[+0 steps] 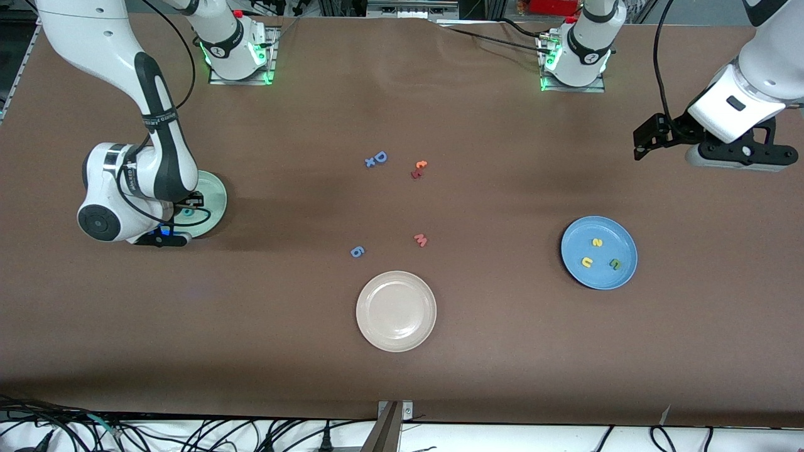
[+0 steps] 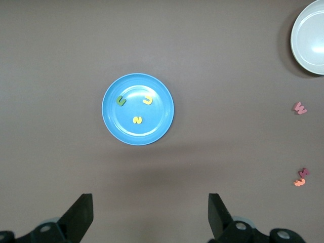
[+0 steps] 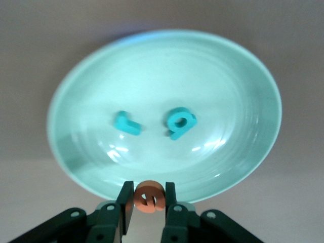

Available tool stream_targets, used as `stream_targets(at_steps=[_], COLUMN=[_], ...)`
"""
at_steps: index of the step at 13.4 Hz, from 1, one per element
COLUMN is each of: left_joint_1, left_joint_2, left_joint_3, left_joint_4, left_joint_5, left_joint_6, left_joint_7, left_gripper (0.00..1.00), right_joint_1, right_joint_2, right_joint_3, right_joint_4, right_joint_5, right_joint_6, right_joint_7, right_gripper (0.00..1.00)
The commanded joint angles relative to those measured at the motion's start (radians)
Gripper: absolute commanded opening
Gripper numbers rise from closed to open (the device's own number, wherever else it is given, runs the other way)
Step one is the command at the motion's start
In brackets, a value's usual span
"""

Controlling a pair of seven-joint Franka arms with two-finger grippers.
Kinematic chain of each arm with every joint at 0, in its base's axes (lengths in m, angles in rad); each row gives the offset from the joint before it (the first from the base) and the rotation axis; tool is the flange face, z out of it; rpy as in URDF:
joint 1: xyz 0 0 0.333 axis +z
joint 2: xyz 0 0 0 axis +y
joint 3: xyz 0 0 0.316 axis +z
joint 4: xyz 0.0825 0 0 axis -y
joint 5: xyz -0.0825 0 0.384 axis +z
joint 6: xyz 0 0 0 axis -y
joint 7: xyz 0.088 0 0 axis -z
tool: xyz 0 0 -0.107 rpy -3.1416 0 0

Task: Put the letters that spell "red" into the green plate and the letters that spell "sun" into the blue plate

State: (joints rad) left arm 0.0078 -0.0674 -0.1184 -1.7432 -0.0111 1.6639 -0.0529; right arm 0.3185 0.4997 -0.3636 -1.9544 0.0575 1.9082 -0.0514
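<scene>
Risks dropping the orange letter (image 3: 150, 197), pinched in the right gripper (image 3: 149, 208), outside the green plate's (image 3: 243, 91) rim if released early; left gripper (image 2: 148, 215) waits spread.

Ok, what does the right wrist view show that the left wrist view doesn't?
Only the right wrist view: the right gripper shut on the orange "e" over the green plate, with the teal "r" and teal "d" in it. Only the left wrist view: the open left gripper above the blue plate holding the "s", "u" and "n". Shared: the brown table.
</scene>
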Motion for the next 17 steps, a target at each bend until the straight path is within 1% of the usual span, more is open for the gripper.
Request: stream_targets(at_steps=[1,2,3,4,5,7,8,9,11,14,16,17], left_joint_1=[-0.049,-0.052,-0.051,-0.045,-0.042,-0.042,-0.040,-0.038,-0.037,-0.035,-0.034,-0.034], left_joint_2=[-0.011,-0.003,0.011,0.030,0.034,0.044,0.060,0.086,0.092,0.100,0.103,0.101], left_joint_3=[0.062,0.062,0.062,0.062,0.062,0.062,0.062,0.062,0.052,0.052,0.052,0.052], left_joint_4=[-0.007,0.007,0.031,0.059,0.060,0.077,0.100,0.117,0.117,0.114,0.119,0.119], left_joint_5=[-0.023,-0.023,-0.024,-0.024,-0.024,-0.024,-0.024,-0.024,-0.020,-0.012,-0.012,-0.010], left_joint_6=[0.004,-0.009,-0.027,-0.051,-0.056,-0.062,-0.078,-0.084,-0.084,-0.084,-0.084,-0.084], left_joint_7=[0.001,-0.001,-0.001,0.001,0.001,-0.001,-0.001,0.001,-0.002,0.005,0.001,0.002], left_gripper=[1.00,1.00,1.00,1.00,1.00,1.00,1.00,1.00,1.00,1.00,1.00,1.00], right_joint_1=[0.010,0.010,0.010,0.010,0.010,0.011,0.011,0.011,0.011,0.011,0.011,0.013], right_joint_2=[-0.070,-0.069,-0.069,-0.069,-0.069,-0.069,-0.069,-0.070,-0.102,-0.136,-0.144,-0.151], right_joint_3=[-0.008,-0.008,-0.008,-0.008,-0.008,-0.008,-0.008,-0.008,-0.006,-0.008,-0.008,-0.006], right_joint_4=[-0.100,-0.100,-0.100,-0.100,-0.100,-0.100,-0.098,-0.092,-0.060,0.087,0.194,0.239], right_joint_5=[0.005,0.005,0.005,0.005,0.005,0.005,0.005,0.005,0.004,0.005,0.005,0.005], right_joint_6=[0.060,0.063,0.067,0.068,0.068,0.068,0.068,0.058,0.025,-0.092,-0.161,-0.188], right_joint_7=[-0.019,-0.019,-0.019,-0.018,-0.018,-0.018,-0.018,-0.016,-0.005,-0.004,-0.002,-0.002], right_gripper=[0.22,0.22,0.25,0.36,0.52,0.72,0.75,0.75,0.75,0.80,0.97,0.99])
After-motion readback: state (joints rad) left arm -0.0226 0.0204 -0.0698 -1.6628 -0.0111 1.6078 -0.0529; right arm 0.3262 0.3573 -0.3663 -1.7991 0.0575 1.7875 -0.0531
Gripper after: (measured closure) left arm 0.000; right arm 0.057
